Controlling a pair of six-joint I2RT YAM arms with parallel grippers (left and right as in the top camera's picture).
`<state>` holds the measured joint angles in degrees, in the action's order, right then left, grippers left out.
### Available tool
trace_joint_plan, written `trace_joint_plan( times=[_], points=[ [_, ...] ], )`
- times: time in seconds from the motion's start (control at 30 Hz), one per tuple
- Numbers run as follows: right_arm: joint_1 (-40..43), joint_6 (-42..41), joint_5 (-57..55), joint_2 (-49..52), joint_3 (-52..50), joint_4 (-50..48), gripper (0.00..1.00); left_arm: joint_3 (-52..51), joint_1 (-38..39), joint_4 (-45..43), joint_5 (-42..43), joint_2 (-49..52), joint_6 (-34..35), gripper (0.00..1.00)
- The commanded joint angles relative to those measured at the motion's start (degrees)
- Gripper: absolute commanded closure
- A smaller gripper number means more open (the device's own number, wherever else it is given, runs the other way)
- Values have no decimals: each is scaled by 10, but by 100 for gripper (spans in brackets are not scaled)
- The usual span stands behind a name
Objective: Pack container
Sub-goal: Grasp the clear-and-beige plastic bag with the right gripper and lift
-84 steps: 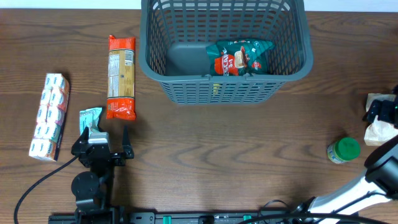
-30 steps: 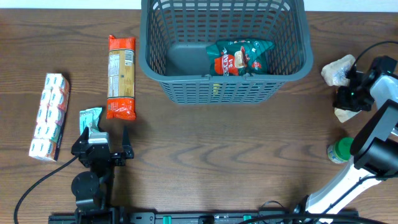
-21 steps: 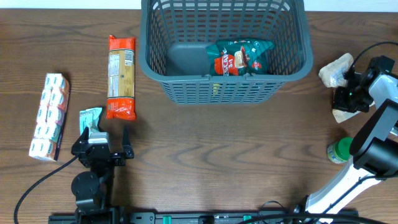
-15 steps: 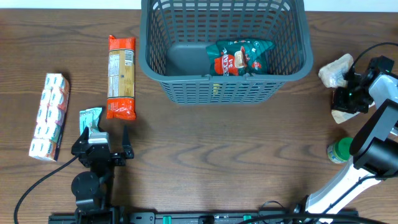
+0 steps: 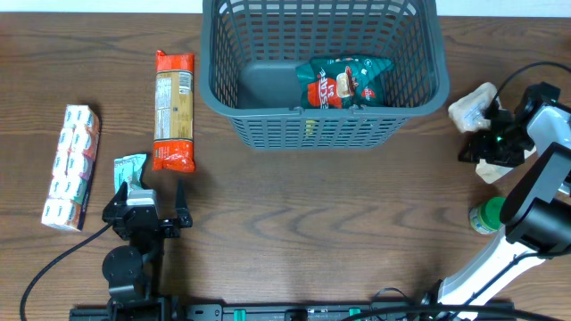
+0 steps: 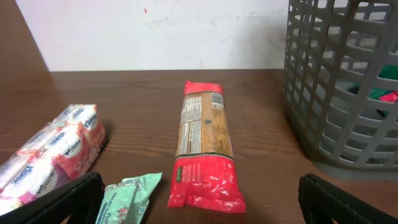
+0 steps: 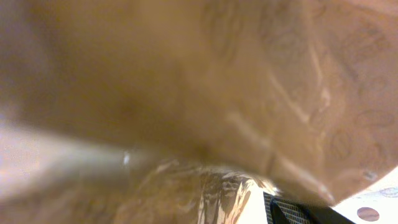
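Note:
The dark grey basket (image 5: 428, 98) stands at the back centre and holds a green and red snack bag (image 5: 343, 80); its slotted wall shows in the left wrist view (image 6: 348, 93). My right gripper (image 5: 486, 134) is right of the basket, above the table, opening at a beige crinkly bag (image 5: 471, 107) that fills the right wrist view (image 7: 186, 93). My left gripper (image 5: 147, 201) rests open at the front left, its fingers (image 6: 56, 199) either side of a mint-green packet (image 5: 129, 168) and near a red pasta packet (image 5: 173, 109).
A pack of tissue packets (image 5: 70, 166) lies at the far left. A green-lidded jar (image 5: 492, 216) stands at the right, under the right arm. A pale wrapped item (image 5: 493, 168) lies below the right gripper.
My right gripper has come in from the far right edge and moved the beige bag leftwards toward the basket. The left arm has not moved.

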<state>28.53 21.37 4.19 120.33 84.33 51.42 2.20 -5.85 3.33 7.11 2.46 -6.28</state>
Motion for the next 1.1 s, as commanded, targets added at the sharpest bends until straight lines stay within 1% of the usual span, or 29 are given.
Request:
trace_joint_plan(
  times=[0.0, 0.13, 0.23, 0.33, 0.37, 0.5, 0.57, 0.73, 0.77, 0.93, 1.07],
  points=[
    [-21, 53, -1, -37, -4, 10, 41, -16, -2, 8, 2, -3, -8, 2],
    [-37, 56, -35, -89, 3, 11, 31, -16, -2, 8, 2, -3, -8, 1],
    [-46, 60, -54, -128, 4, 11, 19, -16, -2, 8, 2, -3, -8, 1],
    [-48, 60, -57, -161, 4, 10, 11, -16, -2, 8, 2, -3, -8, 1],
    [-48, 64, -57, -170, 4, 8, 10, -16, -2, 8, 2, -3, -8, 1],
    [-49, 118, -66, -201, 4, -16, 1, -16, -2, 8, 2, -3, -8, 2],
    [-50, 156, -84, -206, 4, -35, 1, -16, -2, 8, 2, -3, -8, 1],
    [-54, 319, -94, -206, 4, -70, 1, -16, -2, 8, 2, -3, -8, 1],
    [-54, 341, -93, -206, 4, -79, 1, -16, -2, 8, 2, -3, -8, 1],
    [-53, 382, -72, -202, 4, -127, 1, -16, -2, 8, 2, -3, -8, 1],
    [-52, 391, -61, -185, 4, -134, 1, -16, -2, 8, 2, -3, -8, 1]
  ],
)
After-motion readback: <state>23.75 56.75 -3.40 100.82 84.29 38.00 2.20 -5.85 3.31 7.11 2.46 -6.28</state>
